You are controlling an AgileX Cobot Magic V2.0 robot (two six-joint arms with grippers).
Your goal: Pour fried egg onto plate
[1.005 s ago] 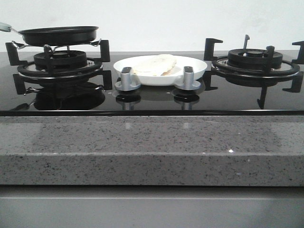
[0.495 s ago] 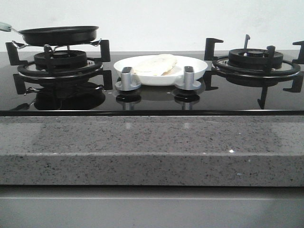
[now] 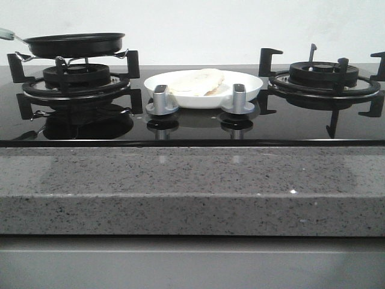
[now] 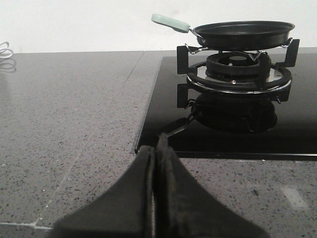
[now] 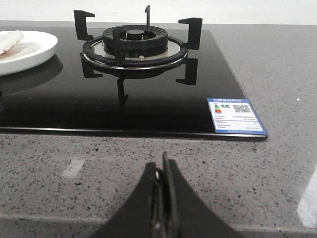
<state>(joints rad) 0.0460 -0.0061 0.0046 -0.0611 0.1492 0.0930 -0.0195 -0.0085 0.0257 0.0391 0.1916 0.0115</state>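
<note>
The fried egg, pale cream and flat, lies on the white plate between the two burners, behind the stove knobs. The right wrist view catches the plate's edge with a bit of the fried egg on it. The black frying pan sits on the left burner with its pale green handle pointing away from the stove. My left gripper is shut and holds nothing, low over the grey counter near the hob's left front corner. My right gripper is shut too, over the counter in front of the right burner.
Two silver knobs stand in front of the plate. The right burner grate carries nothing. A blue sticker marks the hob's right front corner. Grey speckled counter surrounds the black glass hob.
</note>
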